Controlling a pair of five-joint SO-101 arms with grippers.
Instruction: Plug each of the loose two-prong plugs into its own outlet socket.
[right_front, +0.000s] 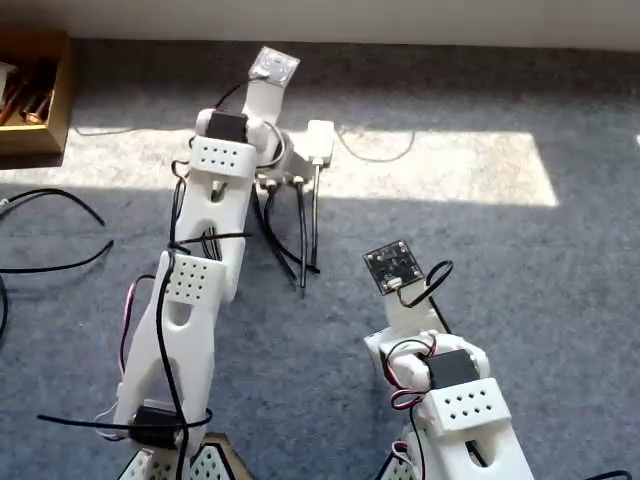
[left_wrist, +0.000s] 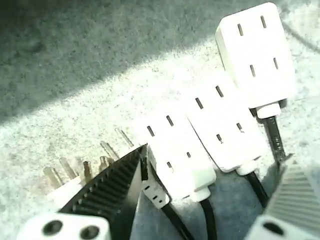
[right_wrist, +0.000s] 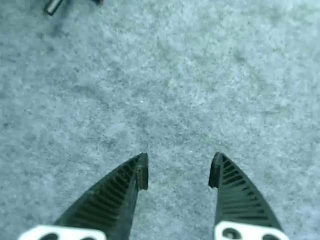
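Observation:
Three white outlet sockets lie side by side on the grey carpet, each on a black cord: the nearest socket (left_wrist: 175, 155), the middle one (left_wrist: 227, 125) and the far one (left_wrist: 255, 55), which is the white block (right_front: 320, 142) in the high view. Loose plugs with bare metal prongs (left_wrist: 107, 150) lie beside the nearest socket, partly hidden behind a black finger (left_wrist: 115, 192). My left gripper (left_wrist: 215, 160) stands open low over the sockets' cord ends, holding nothing. My right gripper (right_wrist: 179, 167) is open over bare carpet, far from the sockets.
A wooden box (right_front: 30, 95) sits at the back left corner. Loose black cables (right_front: 60, 235) trail over the carpet at the left. A thin dark grey line curves over the carpet to the right of the sockets. The right arm (right_front: 445, 385) stands at the front right.

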